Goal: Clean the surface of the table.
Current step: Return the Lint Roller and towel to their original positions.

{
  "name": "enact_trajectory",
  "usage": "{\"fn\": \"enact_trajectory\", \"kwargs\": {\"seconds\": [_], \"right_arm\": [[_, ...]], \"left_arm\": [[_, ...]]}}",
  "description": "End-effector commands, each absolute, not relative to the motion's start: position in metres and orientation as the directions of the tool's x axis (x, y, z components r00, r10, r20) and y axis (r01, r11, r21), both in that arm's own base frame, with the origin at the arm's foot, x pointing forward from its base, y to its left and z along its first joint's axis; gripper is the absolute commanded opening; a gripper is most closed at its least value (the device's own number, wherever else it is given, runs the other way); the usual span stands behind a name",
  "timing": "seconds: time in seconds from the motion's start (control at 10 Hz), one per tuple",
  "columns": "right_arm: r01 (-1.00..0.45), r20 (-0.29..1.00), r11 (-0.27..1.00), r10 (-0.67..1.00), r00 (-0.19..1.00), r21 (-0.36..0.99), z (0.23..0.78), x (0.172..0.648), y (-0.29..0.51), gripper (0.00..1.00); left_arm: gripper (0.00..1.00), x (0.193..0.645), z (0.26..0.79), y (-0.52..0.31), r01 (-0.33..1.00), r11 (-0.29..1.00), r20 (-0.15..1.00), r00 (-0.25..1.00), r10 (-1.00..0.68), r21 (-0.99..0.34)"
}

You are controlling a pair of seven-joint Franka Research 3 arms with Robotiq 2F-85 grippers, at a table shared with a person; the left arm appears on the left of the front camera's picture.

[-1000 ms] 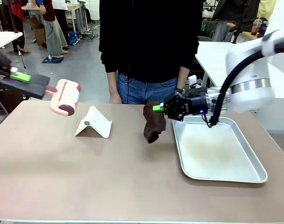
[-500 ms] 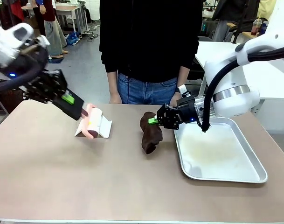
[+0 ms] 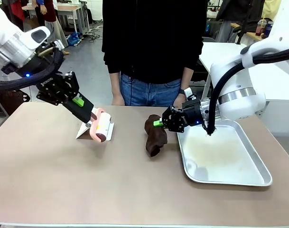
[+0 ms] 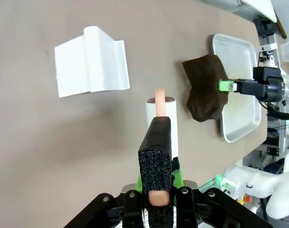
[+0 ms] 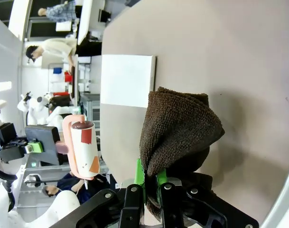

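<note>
Brown terry cloth (image 3: 155,135) pinched in right claw (image 3: 158,123), matte table (image 3: 87,180).

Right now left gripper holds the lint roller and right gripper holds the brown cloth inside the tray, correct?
Not quite. The brown cloth hangs over the table, beside the tray, not inside it; the front view shows this. The left gripper does hold the lint roller, and the right gripper the cloth.
</note>
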State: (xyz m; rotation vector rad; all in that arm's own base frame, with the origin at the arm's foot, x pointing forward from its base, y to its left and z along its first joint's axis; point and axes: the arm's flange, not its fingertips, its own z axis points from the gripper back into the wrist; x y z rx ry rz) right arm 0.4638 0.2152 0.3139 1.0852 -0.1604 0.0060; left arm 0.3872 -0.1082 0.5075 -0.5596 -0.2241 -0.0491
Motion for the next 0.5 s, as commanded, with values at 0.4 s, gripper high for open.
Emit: {"fn": "enact_trajectory", "kwargs": {"seconds": [0.4], "right_arm": [[-0.092,0.176,0.578,-0.092,0.980,0.811,0.319,0.466,0.237,0.11]], "left_arm": [[0.22,0.424,0.507,-0.122,0.075,0.878,0.306,0.948,0.083,-0.473]]}}
